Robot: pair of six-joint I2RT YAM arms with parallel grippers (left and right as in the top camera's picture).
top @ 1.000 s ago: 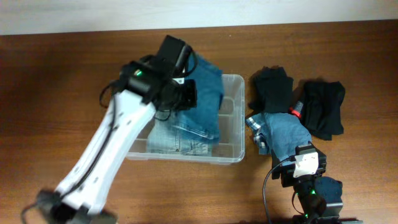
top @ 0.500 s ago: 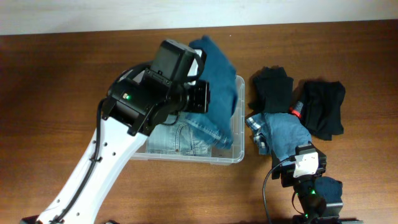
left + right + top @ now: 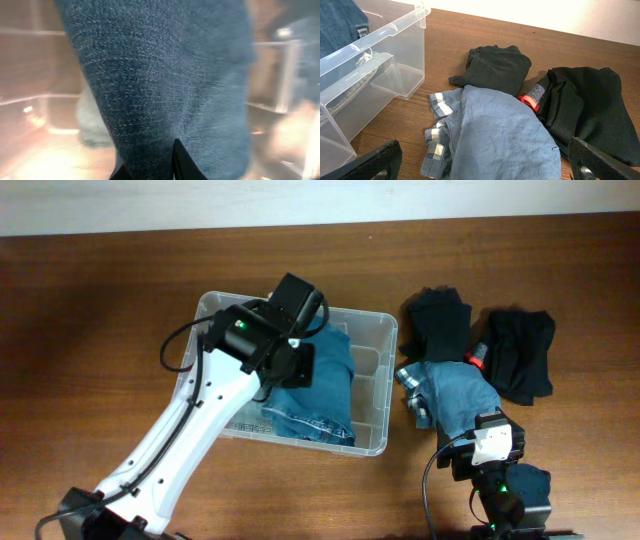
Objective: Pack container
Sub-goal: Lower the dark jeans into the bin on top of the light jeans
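Observation:
The clear plastic container (image 3: 373,396) sits at table centre, slightly turned; its near corner also shows in the right wrist view (image 3: 385,60). My left gripper (image 3: 300,366) is low inside it, shut on folded blue jeans (image 3: 325,385). In the left wrist view the denim (image 3: 165,75) fills the middle of the frame, pinched between the black fingers (image 3: 152,167). My right gripper (image 3: 490,165) is open and empty, close over the table at the near edge of a light blue shirt (image 3: 505,135), and sits at the front right in the overhead view (image 3: 488,438).
To the right of the container lie the light blue shirt (image 3: 455,395), a black garment (image 3: 437,320), another black garment (image 3: 522,355) and a small red and grey item (image 3: 476,358). A dark blue cloth (image 3: 528,480) lies beside the right arm.
The left arm lifted the jeans up over the container's far right corner, then lowered them into the bin. The container shifted and turned slightly. The right arm has not moved.

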